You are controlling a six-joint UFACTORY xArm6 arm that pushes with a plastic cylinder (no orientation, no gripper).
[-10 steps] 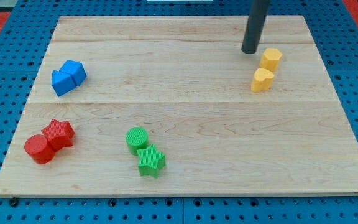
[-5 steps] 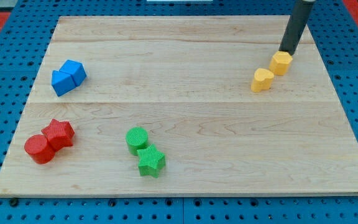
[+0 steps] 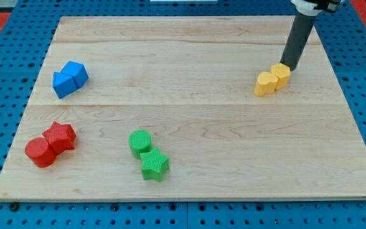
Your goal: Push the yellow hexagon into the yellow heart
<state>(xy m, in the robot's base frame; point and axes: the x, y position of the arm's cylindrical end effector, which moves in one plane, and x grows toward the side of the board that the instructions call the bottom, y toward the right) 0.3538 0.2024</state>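
Note:
The yellow hexagon (image 3: 281, 74) sits at the board's right side and touches the yellow heart (image 3: 265, 83), which lies just to its lower left. My tip (image 3: 289, 65) is at the hexagon's upper right edge, touching or almost touching it. The dark rod rises from there toward the view's top right.
Two blue blocks (image 3: 70, 78) sit together at the left. A red cylinder (image 3: 39, 152) and a red star (image 3: 61, 136) lie at the lower left. A green cylinder (image 3: 140, 142) and a green star (image 3: 154, 165) lie at the bottom centre. The wooden board (image 3: 189, 121) rests on a blue pegboard.
My tip moved from the hexagon's upper left around to its upper right, then down-left. The hexagon slid down-left and now touches the heart.

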